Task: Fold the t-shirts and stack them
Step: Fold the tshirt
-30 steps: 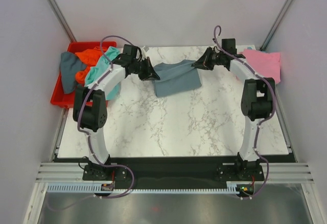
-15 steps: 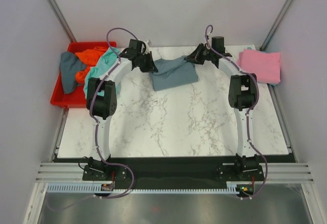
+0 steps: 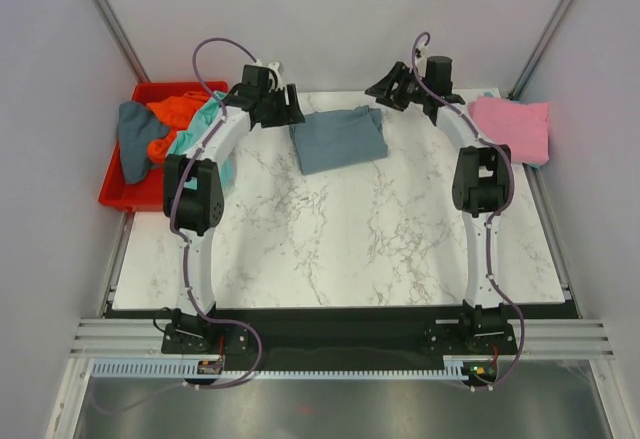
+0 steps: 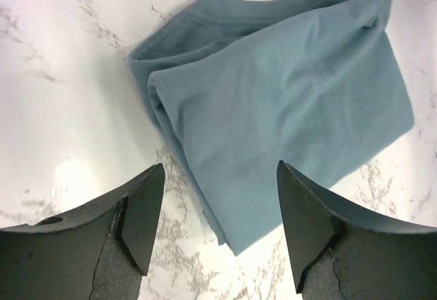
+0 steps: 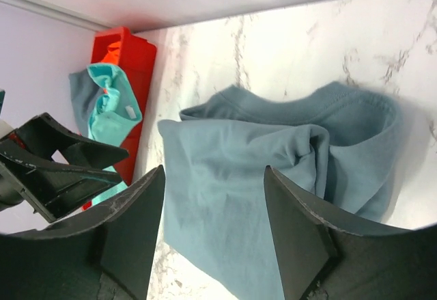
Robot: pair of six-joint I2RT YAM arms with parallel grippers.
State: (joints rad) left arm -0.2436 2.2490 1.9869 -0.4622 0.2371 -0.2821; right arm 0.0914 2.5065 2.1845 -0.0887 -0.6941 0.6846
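Observation:
A slate blue-grey t-shirt (image 3: 338,139) lies folded on the marble table near its far edge, with nothing gripping it. My left gripper (image 3: 288,109) hovers open just off the shirt's left edge. In the left wrist view the shirt (image 4: 273,95) lies below the open left gripper (image 4: 220,170), whose jaws are empty. My right gripper (image 3: 387,87) is open above the shirt's far right corner, and the right wrist view shows the shirt (image 5: 287,143) beneath its open right gripper (image 5: 214,170). A folded pink t-shirt (image 3: 512,127) rests at the table's far right.
A red bin (image 3: 118,197) stands on the table's far left corner, holding an orange shirt (image 3: 170,119), a grey-blue shirt (image 3: 132,141) and a teal shirt (image 3: 205,131) that spills over its edge. The back wall stands close behind both grippers.
Both grippers were shut on the blue-grey shirt's edges. They have now opened, let it go and pulled back toward the far edge. The shirt has settled folded on the table.

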